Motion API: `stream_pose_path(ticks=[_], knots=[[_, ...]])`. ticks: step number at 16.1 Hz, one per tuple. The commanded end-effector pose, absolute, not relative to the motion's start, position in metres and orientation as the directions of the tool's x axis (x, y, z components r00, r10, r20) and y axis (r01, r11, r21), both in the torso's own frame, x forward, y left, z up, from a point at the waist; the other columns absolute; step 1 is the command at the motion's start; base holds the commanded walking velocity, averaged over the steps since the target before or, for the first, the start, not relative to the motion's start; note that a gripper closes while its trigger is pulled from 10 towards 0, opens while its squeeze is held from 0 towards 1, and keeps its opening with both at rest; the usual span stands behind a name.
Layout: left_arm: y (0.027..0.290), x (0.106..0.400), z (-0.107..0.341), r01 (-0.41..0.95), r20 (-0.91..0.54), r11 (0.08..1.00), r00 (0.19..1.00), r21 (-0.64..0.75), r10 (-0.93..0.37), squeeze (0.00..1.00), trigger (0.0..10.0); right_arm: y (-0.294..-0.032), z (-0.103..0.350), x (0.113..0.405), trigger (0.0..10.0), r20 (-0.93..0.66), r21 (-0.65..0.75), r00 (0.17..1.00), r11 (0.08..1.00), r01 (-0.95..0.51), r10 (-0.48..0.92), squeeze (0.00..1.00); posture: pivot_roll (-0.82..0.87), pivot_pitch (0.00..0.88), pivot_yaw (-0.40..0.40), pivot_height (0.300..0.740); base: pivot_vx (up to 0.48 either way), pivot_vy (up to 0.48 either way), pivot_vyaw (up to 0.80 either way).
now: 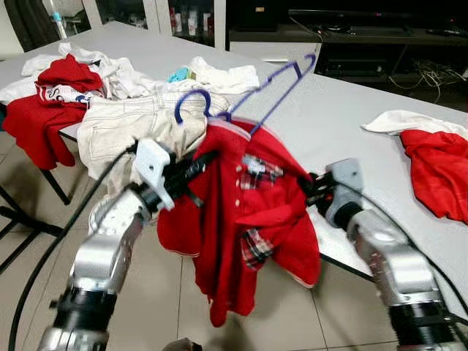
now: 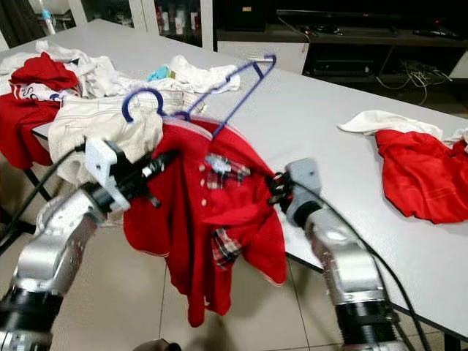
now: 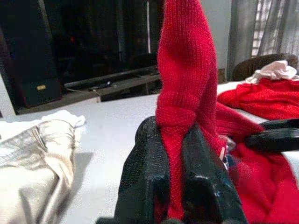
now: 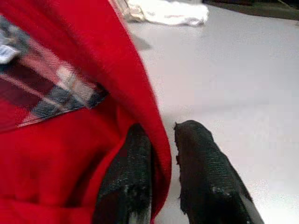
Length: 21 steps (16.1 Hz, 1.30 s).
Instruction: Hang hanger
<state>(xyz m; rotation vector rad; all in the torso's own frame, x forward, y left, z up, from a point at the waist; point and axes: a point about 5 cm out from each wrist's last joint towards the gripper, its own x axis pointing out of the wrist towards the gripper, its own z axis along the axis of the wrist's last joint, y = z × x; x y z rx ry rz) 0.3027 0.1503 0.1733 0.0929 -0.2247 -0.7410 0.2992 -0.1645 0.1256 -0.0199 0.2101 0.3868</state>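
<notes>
A red polo shirt [image 1: 248, 219] is held up off the grey table's [image 1: 351, 110] near edge, pinched by the left gripper [image 3: 175, 186], the right gripper [image 4: 161, 186] open around the shirt's edge, the blue hanger [image 1: 252, 99] slanting above its collar, hook nearer the left gripper.

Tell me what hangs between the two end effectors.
In the left eye view, the red polo shirt on the blue hanger hangs between left end effector and right end effector.

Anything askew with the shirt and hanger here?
Yes. The blue hanger sticks out tilted above the red shirt, which sags bunched between the left pincer and the right pincer rather than draping evenly from it.
</notes>
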Motion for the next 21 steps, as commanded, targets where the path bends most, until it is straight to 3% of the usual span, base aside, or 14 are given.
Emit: stream_pose_path(ticks=[1, 2, 8, 9, 14, 15, 16, 17, 21], knots=[[0.155, 0.308, 0.187, 0.622, 0.221, 0.759, 0.726, 0.193, -0.651, 0.0, 10.0, -0.171, 0.132, 0.297, 10.0, -0.204, 0.028, 0.903, 0.925, -0.38, 0.377, 1.0, -0.04, 0.0, -0.019, 0.74, 0.0, 0.0, 0.0], [0.155, 0.31, 0.188, 0.62, 0.225, 0.76, 0.726, 0.196, -0.65, 0.0, 10.0, -0.175, 0.134, 0.295, 10.0, -0.205, 0.036, 0.899, 0.921, -0.389, 0.388, 0.0, -0.05, 0.0, -0.016, 0.74, 0.0, 0.0, 0.0], [0.154, 0.317, 0.191, 0.618, 0.235, 0.759, 0.722, 0.203, -0.651, 0.0, 10.0, -0.184, 0.15, 0.277, 10.0, -0.129, 0.168, 0.868, 0.873, -0.458, 0.48, 0.0, -0.08, 0.0, -0.007, 0.74, 0.0, 0.0, 0.0], [0.154, 0.318, 0.191, 0.616, 0.236, 0.76, 0.723, 0.205, -0.65, 0.0, 10.0, -0.185, 0.154, 0.275, 10.0, -0.106, 0.204, 0.863, 0.86, -0.468, 0.494, 1.0, -0.07, 0.0, -0.006, 0.74, 0.0, 0.0, 0.0], [0.157, 0.322, 0.193, 0.606, 0.243, 0.765, 0.725, 0.218, -0.644, 0.0, 10.0, -0.175, 0.139, 0.248, 10.0, -0.218, 0.222, 0.742, 0.772, -0.595, 0.634, 0.99, -0.07, 0.0, -0.005, 0.74, 0.0, 0.0, 0.0], [0.158, 0.322, 0.193, 0.605, 0.244, 0.765, 0.726, 0.219, -0.644, 0.0, 10.0, -0.17, 0.133, 0.244, 10.0, -0.249, 0.222, 0.727, 0.768, -0.6, 0.64, 0.71, -0.07, 0.0, -0.003, 0.74, 0.0, 0.0, 0.0], [0.158, 0.322, 0.193, 0.605, 0.244, 0.766, 0.726, 0.219, -0.643, 0.0, 10.0, -0.167, 0.128, 0.243, 10.0, -0.273, 0.224, 0.723, 0.773, -0.594, 0.635, 0.56, -0.07, 0.0, -0.003, 0.74, 0.0, 0.0, 0.0], [0.158, 0.322, 0.193, 0.605, 0.245, 0.766, 0.725, 0.22, -0.643, 0.0, 10.0, -0.165, 0.125, 0.243, 10.0, -0.279, 0.229, 0.724, 0.775, -0.588, 0.631, 0.0, -0.07, 0.0, -0.003, 0.74, 0.0, 0.0, 0.0], [0.158, 0.324, 0.194, 0.605, 0.249, 0.764, 0.722, 0.225, -0.645, 0.0, 10.0, -0.155, 0.116, 0.25, 10.0, -0.311, 0.151, 0.755, 0.815, -0.56, 0.577, 0.0, -0.08, 0.0, 0.0, 0.74, 0.0, 0.0, 0.0]])
